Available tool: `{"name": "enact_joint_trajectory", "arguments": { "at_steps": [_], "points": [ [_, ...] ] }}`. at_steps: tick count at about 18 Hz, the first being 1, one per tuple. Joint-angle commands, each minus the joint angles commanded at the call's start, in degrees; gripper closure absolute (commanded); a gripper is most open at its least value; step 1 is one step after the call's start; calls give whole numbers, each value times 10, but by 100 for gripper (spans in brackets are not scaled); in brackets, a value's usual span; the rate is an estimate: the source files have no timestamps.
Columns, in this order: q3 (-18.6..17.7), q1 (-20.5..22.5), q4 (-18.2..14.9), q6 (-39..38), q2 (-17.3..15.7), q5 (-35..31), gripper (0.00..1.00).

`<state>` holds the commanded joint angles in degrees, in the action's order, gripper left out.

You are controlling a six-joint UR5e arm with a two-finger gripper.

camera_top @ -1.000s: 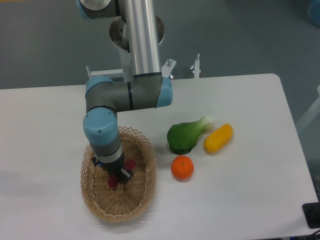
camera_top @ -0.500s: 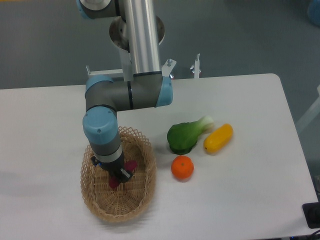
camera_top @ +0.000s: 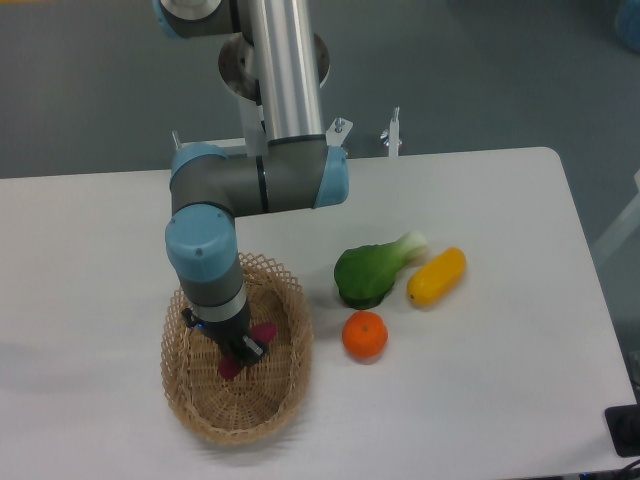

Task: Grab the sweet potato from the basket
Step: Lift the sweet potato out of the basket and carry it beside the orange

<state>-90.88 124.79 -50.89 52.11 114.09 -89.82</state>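
My pincer point(camera_top: 243, 350) hides most of the sweet potato point(camera_top: 264, 331) — only its two ends show beside me; my fingertips' grip I cannot make out.

place: robotics lab | evidence: UR5e arm point(camera_top: 285, 100) bolted behind white table point(camera_top: 500, 300), grey floor point(camera_top: 480, 70)

My arm point(camera_top: 215, 260) is grey with light blue caps. The sweet potato point(camera_top: 262, 333) is reddish-purple, in the tan woven basket point(camera_top: 285, 385). On the white table point(camera_top: 480, 380) I see an orange point(camera_top: 365, 335), a green vegetable point(camera_top: 368, 273) and a yellow one point(camera_top: 437, 277).
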Motion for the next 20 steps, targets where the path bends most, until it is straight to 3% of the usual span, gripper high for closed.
{"name": "enact_joint_trajectory", "arguments": {
  "at_steps": [8,15,20],
  "points": [
    [56,112,-85,94,-29,21,69],
    [61,186,-89,170,-22,19,69],
    [55,211,-89,204,-22,18,69]
  ]
}}
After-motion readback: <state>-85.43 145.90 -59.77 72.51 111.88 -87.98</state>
